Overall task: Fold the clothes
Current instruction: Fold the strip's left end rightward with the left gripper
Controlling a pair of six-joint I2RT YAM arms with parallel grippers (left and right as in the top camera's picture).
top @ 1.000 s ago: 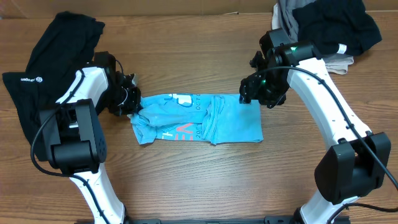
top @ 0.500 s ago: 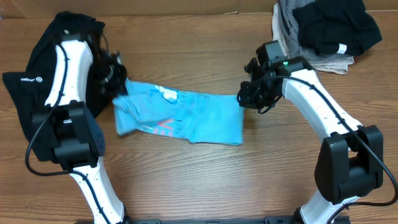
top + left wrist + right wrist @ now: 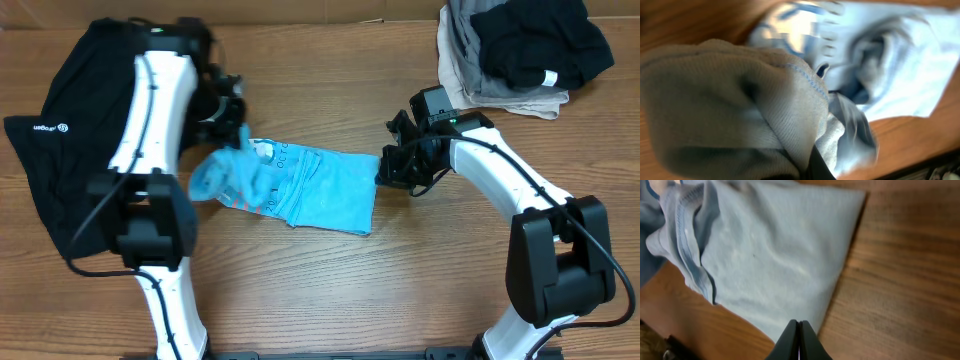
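The clothes here are chiefly a light blue T-shirt (image 3: 320, 190) with white print, lying lengthwise on the wooden table. Its left end is bunched and lifted, and my left gripper (image 3: 232, 140) is shut on it. In the left wrist view that bunched fabric (image 3: 740, 100) fills the frame and hides the jaws, and the rest of the T-shirt (image 3: 900, 65) trails behind it. My right gripper (image 3: 385, 172) is shut at the shirt's right corner. In the right wrist view its fingertips (image 3: 799, 327) meet over the edge of the flat T-shirt (image 3: 770, 255).
A black top (image 3: 60, 130) with a small white logo lies at the left, under the left arm. A pile of black and grey garments (image 3: 520, 50) sits at the back right corner. Bare wood table (image 3: 400, 290) lies in front of the shirt.
The left gripper has lifted the shirt's left end up and back. The shirt has slid left and turned slightly. The right gripper has shut and followed the shirt's right corner leftward.
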